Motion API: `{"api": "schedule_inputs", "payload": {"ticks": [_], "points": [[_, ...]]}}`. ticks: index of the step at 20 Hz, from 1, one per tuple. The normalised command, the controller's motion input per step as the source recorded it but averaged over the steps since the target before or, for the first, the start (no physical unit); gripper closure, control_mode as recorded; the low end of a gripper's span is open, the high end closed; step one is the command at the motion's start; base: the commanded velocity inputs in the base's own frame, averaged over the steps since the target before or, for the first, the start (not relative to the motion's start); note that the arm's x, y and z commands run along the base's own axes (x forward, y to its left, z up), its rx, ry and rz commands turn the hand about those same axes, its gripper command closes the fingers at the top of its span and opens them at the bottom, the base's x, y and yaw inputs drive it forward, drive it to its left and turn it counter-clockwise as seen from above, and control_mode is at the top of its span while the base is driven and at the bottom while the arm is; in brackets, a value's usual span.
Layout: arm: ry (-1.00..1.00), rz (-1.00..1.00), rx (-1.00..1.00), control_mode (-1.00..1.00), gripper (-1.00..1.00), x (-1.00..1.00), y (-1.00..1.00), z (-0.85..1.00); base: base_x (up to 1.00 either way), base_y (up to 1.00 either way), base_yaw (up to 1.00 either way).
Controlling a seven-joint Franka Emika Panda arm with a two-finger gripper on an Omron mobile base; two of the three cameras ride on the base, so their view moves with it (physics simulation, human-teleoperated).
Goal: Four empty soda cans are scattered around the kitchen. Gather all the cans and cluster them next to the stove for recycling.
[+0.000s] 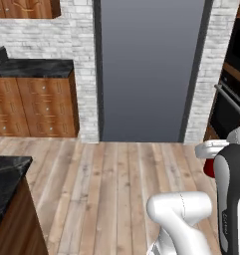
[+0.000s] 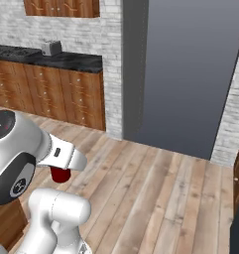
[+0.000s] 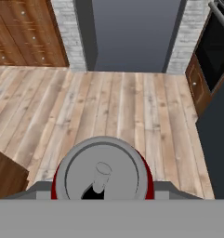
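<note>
Kitchen floor spans the frame; wall oven right, no stove in sight. Gripper is clamped on one soda can, held above the floor. Judgement: delivery pending; other cans unaccounted for.

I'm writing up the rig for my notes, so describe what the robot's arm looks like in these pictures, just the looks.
The arm is glossy white, built of rounded tubular links. Its joints are dark grey to black; one round joint cap carries small white and red markings. In the left base view a dark upright link bears faint lettering. No cables show.
</note>
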Motion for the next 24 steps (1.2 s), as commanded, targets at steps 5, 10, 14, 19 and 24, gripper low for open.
{"api": "schedule_inputs", "payload": {"ticks": [5,10,14,19,24], "points": [[0.00,0.00,0.00,1.00,1.00,0.00,0.00,0.00,1.00,-0.22,-0.02],[0.00,0.00,0.00,1.00,1.00,0.00,0.00,0.00,0.91,-0.05,-0.01],[0.00,0.00,0.00,1.00,1.00,0.00,0.00,0.00,0.71,0.27,0.00],[0.00,0.00,0.00,1.00,1.00,0.00,0.00,0.00,0.45,0.67,-0.01],[0.00,0.00,0.00,1.00,1.00,0.00,0.00,0.00,0.48,0.26,0.00]]}}
